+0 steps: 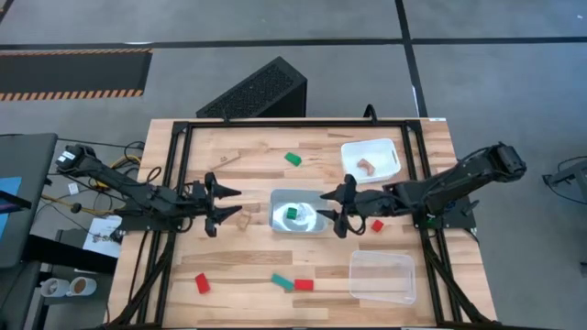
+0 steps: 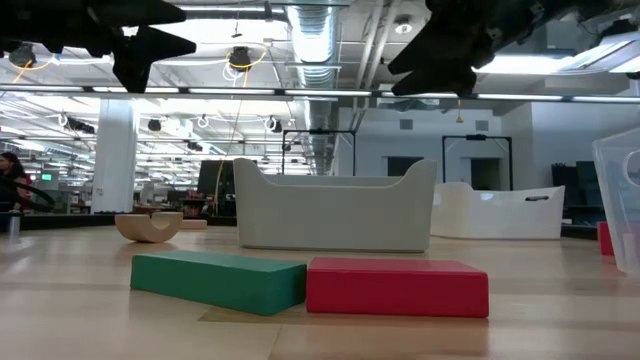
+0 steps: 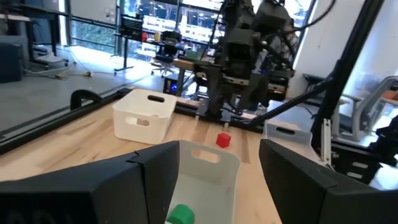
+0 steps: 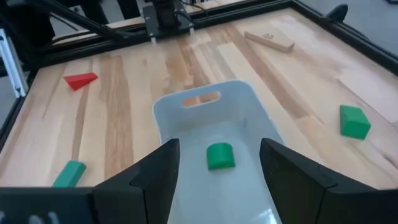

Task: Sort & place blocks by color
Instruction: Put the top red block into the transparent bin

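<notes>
Both grippers hovered over the bench (image 1: 248, 275), facing each other across the silvery centre tray (image 1: 298, 213). Left gripper (image 1: 223, 203) sat just off the tray's left end, jaws spread, nothing between them. Right gripper (image 1: 332, 209) sat at the tray's right end, jaws also spread and empty. One green block (image 1: 291, 213) lay inside the centre tray, seen also in the right wrist view (image 4: 220, 155). A light wood piece (image 1: 366, 166) lay in the white tray (image 1: 371, 158) at the far right. Clear tray (image 1: 381, 276) at the near right held no block that I could see. Loose on the bench: a green cube (image 1: 293, 159) beyond the centre tray, a small red block (image 1: 376, 225) under the right arm, a red block (image 1: 202, 283) near left, and a green block (image 1: 282, 281) touching a red block (image 1: 303, 284) at the near edge. Plain wood pieces (image 1: 240, 219) lay by the left gripper.
</notes>
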